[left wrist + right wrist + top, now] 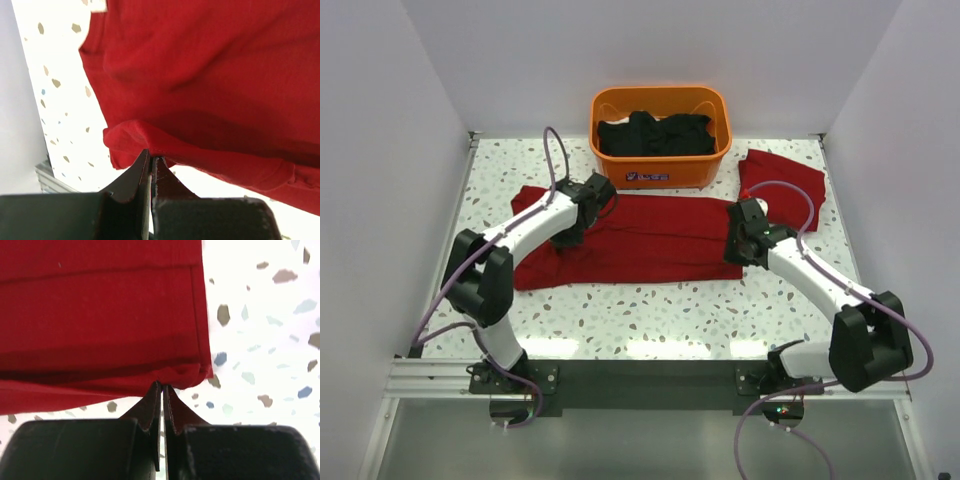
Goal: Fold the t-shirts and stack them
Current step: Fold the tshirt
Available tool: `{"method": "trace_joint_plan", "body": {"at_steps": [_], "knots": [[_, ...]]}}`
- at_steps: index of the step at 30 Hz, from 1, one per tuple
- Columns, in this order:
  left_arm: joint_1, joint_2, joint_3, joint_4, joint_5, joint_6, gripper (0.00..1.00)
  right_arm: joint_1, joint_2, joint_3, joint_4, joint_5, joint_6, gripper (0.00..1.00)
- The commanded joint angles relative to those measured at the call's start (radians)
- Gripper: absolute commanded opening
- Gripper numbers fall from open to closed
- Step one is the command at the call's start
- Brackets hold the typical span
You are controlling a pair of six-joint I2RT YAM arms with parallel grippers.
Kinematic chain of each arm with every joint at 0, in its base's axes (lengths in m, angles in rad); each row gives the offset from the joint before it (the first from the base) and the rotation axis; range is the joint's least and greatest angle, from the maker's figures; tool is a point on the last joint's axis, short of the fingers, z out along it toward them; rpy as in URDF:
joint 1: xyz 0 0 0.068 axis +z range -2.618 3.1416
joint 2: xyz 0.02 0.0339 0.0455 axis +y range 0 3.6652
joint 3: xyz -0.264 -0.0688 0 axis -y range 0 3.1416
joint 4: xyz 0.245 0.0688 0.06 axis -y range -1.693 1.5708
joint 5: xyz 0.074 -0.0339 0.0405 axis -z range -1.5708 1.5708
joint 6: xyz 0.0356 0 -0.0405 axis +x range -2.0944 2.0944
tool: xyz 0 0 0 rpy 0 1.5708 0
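A dark-red t-shirt (640, 240) lies spread lengthwise across the middle of the table, partly folded along its length. My left gripper (582, 205) is shut on its left end; in the left wrist view the closed tips (151, 159) pinch a raised fold of the cloth (200, 75). My right gripper (740, 240) is shut on its right end; in the right wrist view the tips (163, 386) pinch the shirt's corner (100, 315). A second dark-red t-shirt (785, 180) lies folded at the back right.
An orange basket (660, 165) with dark clothes (655, 133) in it stands at the back centre, just behind the spread shirt. The speckled white table (650, 315) is walled on the left, right and back.
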Motion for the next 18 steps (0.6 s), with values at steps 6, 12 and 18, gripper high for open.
{"method": "trace_joint_plan", "body": {"at_steps": [6, 12, 18], "knots": [[0.069, 0.092, 0.152, 0.086, -0.044, 0.126, 0.00, -0.047, 0.123, 0.133, 0.089, 0.028, -0.063, 0.00], [0.116, 0.176, 0.255, 0.158, -0.008, 0.180, 0.02, -0.073, 0.212, 0.179, 0.117, 0.043, -0.074, 0.00], [0.138, 0.300, 0.332, 0.293, 0.024, 0.332, 0.28, -0.084, 0.315, 0.246, 0.166, 0.054, -0.077, 0.00]]}}
